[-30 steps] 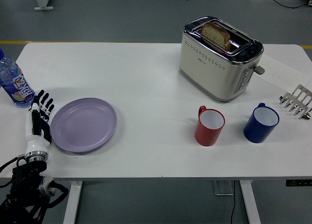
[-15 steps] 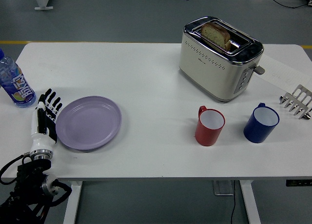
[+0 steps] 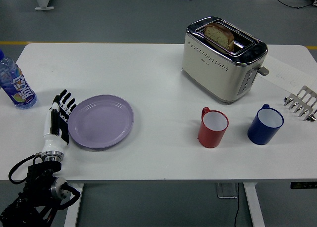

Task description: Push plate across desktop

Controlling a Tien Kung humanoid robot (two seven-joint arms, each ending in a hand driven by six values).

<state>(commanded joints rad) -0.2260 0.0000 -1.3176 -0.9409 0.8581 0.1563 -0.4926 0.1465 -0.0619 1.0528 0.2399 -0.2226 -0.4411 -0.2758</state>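
left hand [image 3: 60,119] flat, fingers extended, grasping nothing | pressing lilac plate's [image 3: 101,121] left rim | plate sliding rightward across desk [image 3: 148,78], bottle [image 3: 16,86] falling behind | push progressing

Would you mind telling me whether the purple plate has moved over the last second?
Yes. The purple plate has slid right, away from the water bottle and toward the red mug, with the left robot hand flat against its left rim.
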